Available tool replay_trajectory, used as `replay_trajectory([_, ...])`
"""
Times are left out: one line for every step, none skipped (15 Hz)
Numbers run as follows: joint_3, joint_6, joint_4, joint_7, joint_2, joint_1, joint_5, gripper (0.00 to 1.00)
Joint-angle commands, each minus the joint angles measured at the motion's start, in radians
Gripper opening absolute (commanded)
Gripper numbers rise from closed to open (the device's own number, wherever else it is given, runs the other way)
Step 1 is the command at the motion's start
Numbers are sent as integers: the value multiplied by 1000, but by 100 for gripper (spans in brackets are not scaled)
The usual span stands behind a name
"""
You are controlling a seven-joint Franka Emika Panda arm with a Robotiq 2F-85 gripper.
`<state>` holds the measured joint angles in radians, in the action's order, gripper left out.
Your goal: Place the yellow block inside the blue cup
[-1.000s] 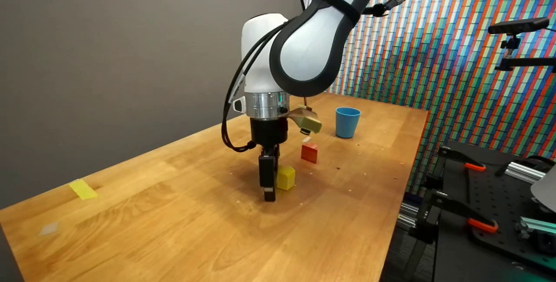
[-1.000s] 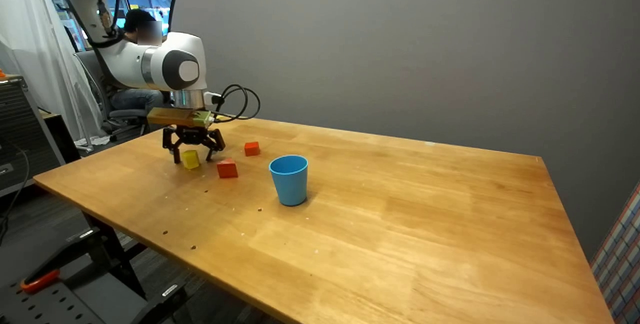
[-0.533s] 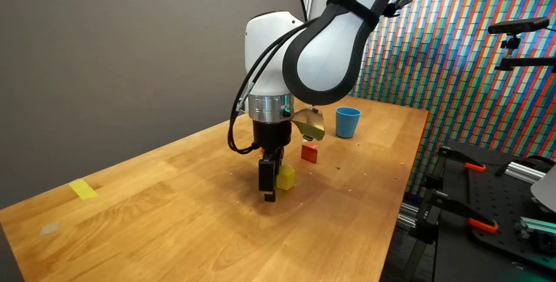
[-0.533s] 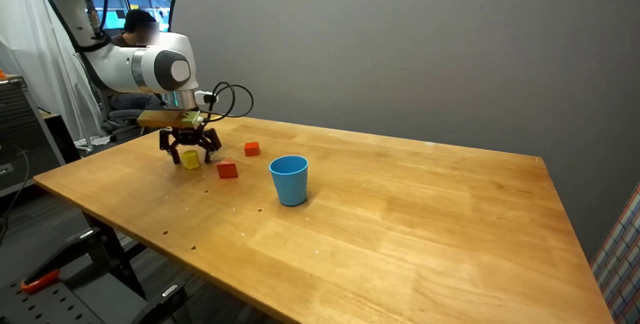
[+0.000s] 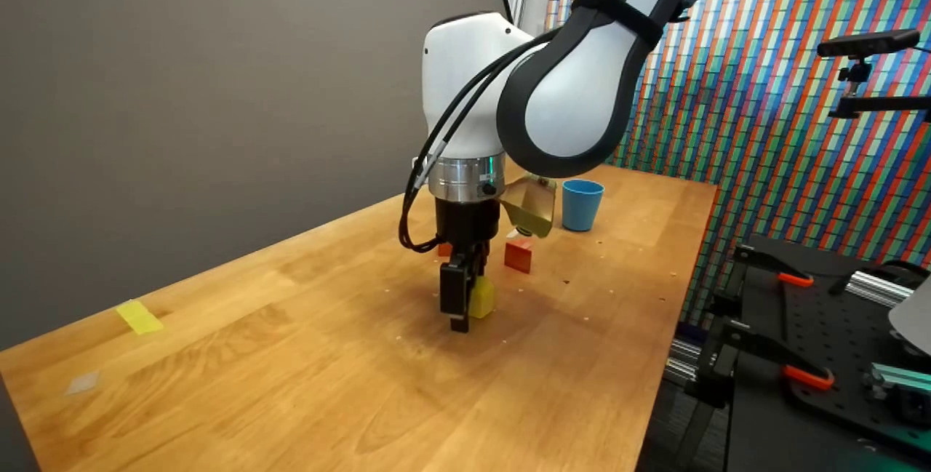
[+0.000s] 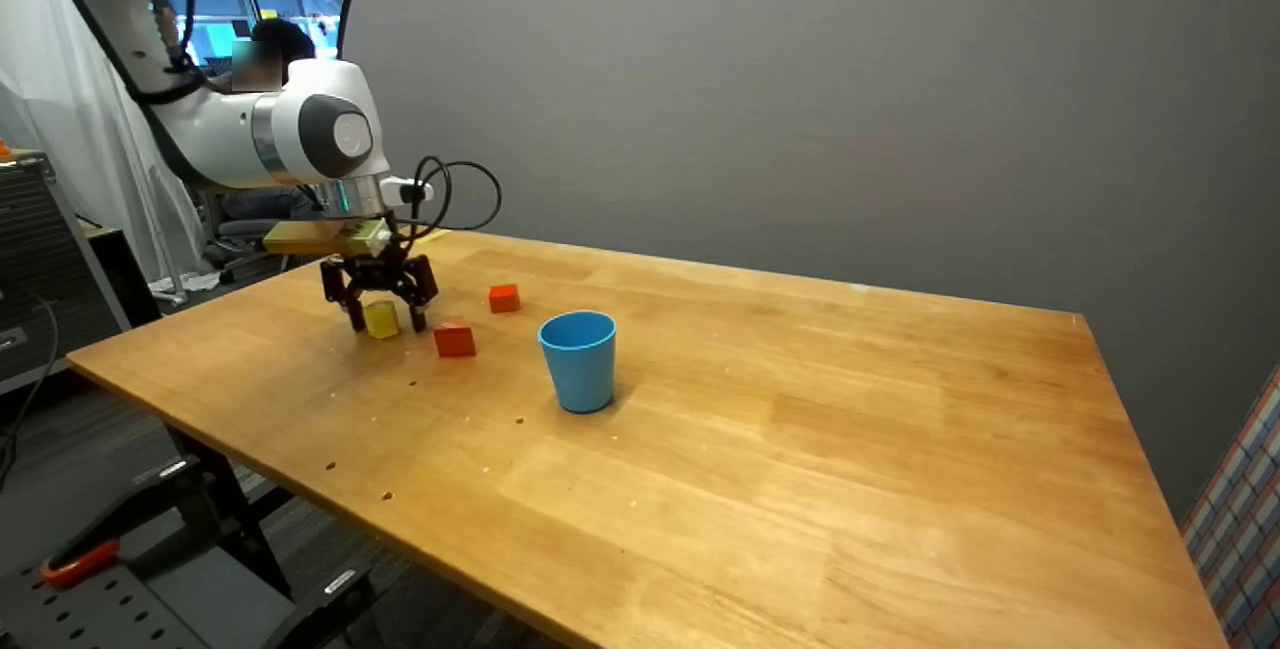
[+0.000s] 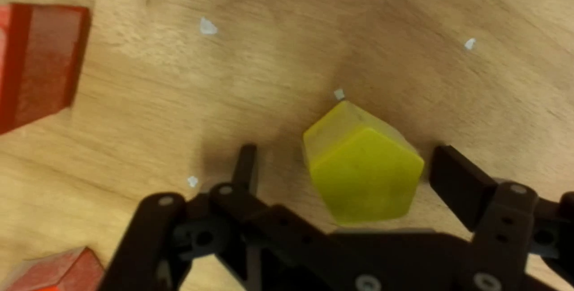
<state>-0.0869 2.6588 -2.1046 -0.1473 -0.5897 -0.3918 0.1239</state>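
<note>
Yellow blk (image 7: 367,176) is resting on tbl (image 6: 850,459); gripper (image 7: 346,163) is straddling it, jaws spread; blue cup (image 6: 581,369) is standing upright, well apart.

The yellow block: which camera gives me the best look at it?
The wrist view: it shows the yellow block large and unobstructed, with its upper face and two sides. In an exterior view it looks small, within the open gripper; in an exterior view the gripper hides part of the yellow block.
</note>
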Motion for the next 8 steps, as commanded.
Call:
replay_trajectory([28, 5, -47, -60, 37, -20, 37, 67])
replay_trajectory([35, 1, -52, -77, 45, -28, 46, 57])
replay_trajectory([37, -3, -55, -88, 50, -31, 50, 50])
replay_trajectory([39, -11, -57, -98, 52, -32, 52, 41])
replay_trajectory([43, -16, -61, -114, 58, -37, 57, 34])
replay_trajectory([50, -19, -66, -131, 66, -42, 62, 27])
replay_trajectory([55, -22, -71, -146, 75, -44, 66, 20])
replay_trajectory([63, -28, -83, -159, 91, -42, 67, 21])
